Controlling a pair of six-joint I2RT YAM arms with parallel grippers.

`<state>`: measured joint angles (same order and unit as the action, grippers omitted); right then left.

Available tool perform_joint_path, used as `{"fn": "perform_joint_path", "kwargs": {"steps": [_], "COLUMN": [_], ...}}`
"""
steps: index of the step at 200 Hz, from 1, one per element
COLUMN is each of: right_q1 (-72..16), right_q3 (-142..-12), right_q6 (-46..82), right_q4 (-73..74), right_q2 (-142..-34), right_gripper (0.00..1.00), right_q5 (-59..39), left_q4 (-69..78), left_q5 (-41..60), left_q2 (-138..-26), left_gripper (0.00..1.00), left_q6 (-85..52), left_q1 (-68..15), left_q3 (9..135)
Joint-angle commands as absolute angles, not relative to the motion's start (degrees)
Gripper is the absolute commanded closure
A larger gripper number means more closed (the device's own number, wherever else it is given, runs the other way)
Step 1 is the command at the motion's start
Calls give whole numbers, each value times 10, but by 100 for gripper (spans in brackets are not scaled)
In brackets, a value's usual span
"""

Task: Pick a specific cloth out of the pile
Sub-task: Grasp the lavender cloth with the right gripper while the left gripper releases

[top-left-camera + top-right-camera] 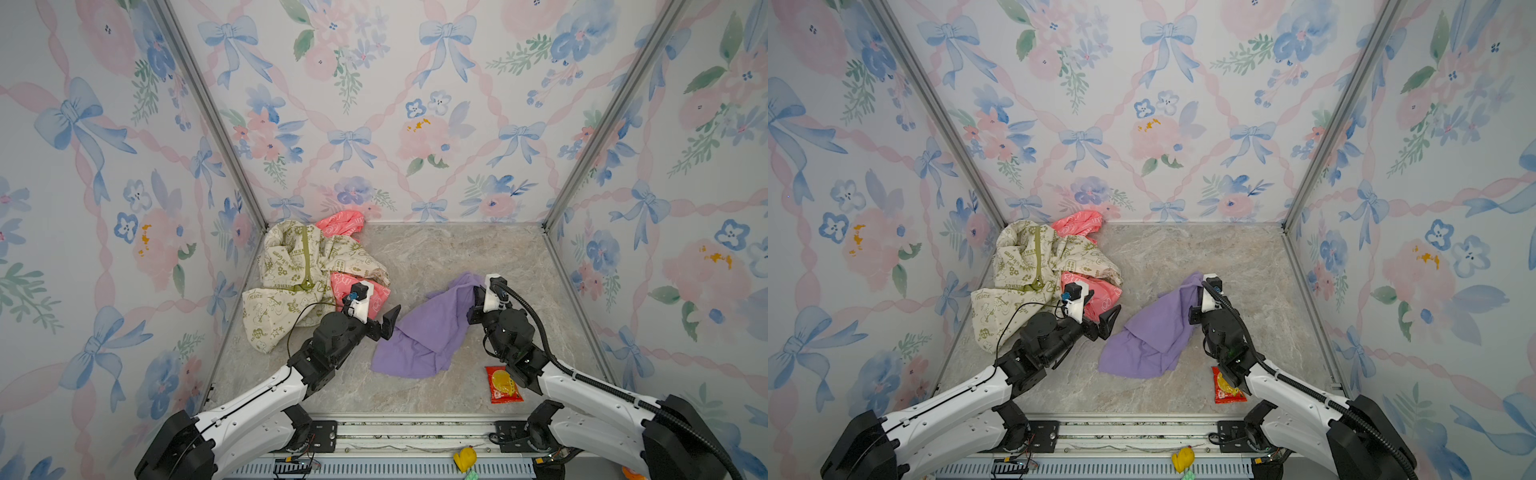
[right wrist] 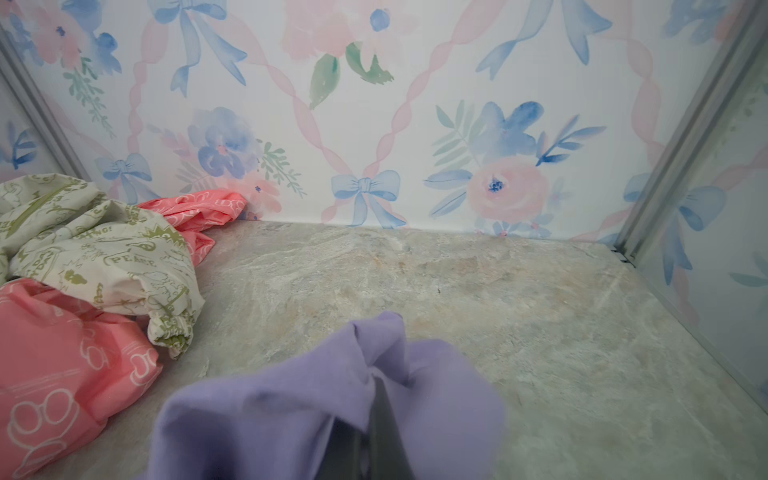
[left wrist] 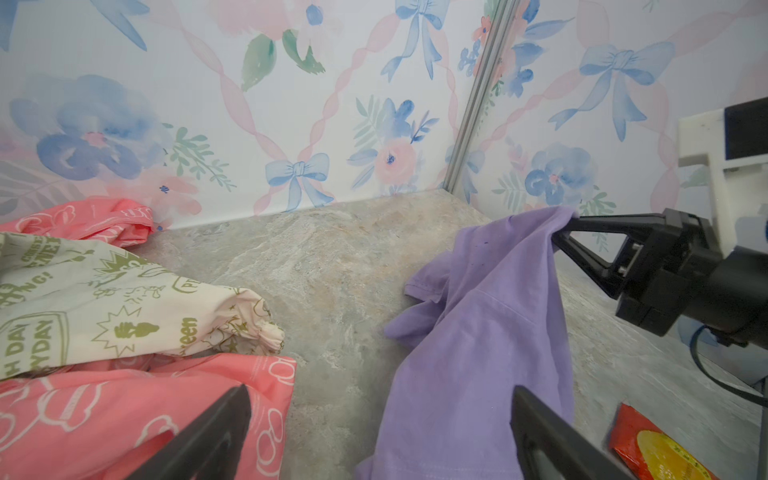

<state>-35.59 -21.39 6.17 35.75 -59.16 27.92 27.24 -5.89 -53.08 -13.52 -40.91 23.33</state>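
On the marbled table [image 1: 436, 253], walled in floral paper, the cloth [image 1: 432, 328] lies mid-table, its far corner raised and pinched in the right gripper [image 3: 559, 232]. The left gripper [image 3: 381, 390] gapes wide beside it, near the pile [image 1: 307, 270] in the far-left corner.

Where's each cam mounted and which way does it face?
Both top views: overhead on the robot's side, looking down and forward at table; left arm, right arm show.
Left wrist: on left arm, facing back corner; open left hand shows, plus right hand shut on cloth.
Right wrist: on right arm, facing back wall; right hand pinching cloth.
Shared: all four show cloth and pile.
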Motion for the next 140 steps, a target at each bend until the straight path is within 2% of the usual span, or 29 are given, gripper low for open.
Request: {"fn": "perform_joint_path", "kwargs": {"steps": [1, 43, 83, 140], "right_q1": [-331, -291, -245, -186], "right_q3": [-217, -270, -387, -544], "right_q6": [106, 121, 123, 109], "right_q4": [340, 319, 283, 257], "right_q2": [-586, -599, -648, -720], "right_gripper": [100, 100, 99, 99], "right_q5": [301, 301, 285, 180], "left_q4": [283, 284, 283, 283], "left_q5": [-87, -88, -106, -197], "left_q2": [-522, -506, -456, -316], "left_gripper": [2, 2, 2, 2], "left_q6": [-132, -134, -140, -161], "left_q1": [-412, -412, -412, -411], "left_q3": [230, 217, 190, 119]}}
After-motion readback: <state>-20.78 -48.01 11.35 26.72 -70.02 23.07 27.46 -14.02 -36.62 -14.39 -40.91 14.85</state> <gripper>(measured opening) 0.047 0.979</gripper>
